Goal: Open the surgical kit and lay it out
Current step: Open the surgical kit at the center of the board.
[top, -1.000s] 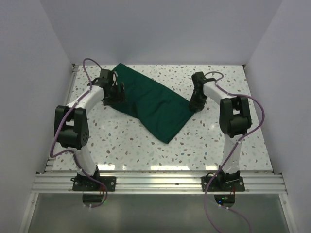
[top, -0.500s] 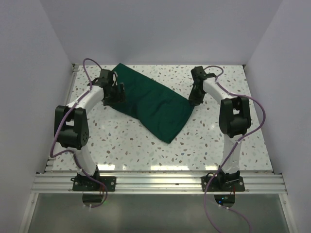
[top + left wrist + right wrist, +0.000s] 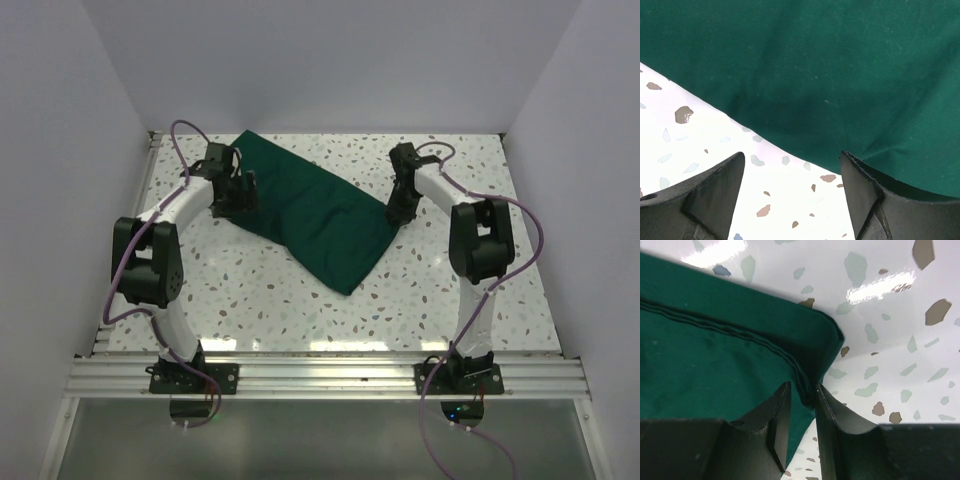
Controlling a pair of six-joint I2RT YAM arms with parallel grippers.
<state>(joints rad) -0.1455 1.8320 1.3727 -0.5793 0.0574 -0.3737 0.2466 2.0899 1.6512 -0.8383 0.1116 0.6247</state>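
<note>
Top external view: on the speckled worktop (image 3: 300,310) the surgical kit (image 3: 320,215) lies folded shut, a dark green bundle set diagonally. At its right corner the right tool (image 3: 802,390) is closing on the hem, seemingly to peel it open. At its left edge the left tool (image 3: 792,159) hovers, jaws apart.

Diagonal cloth wrap (image 3: 320,215) crosses table (image 3: 280,300) (nearer side passable).
</note>
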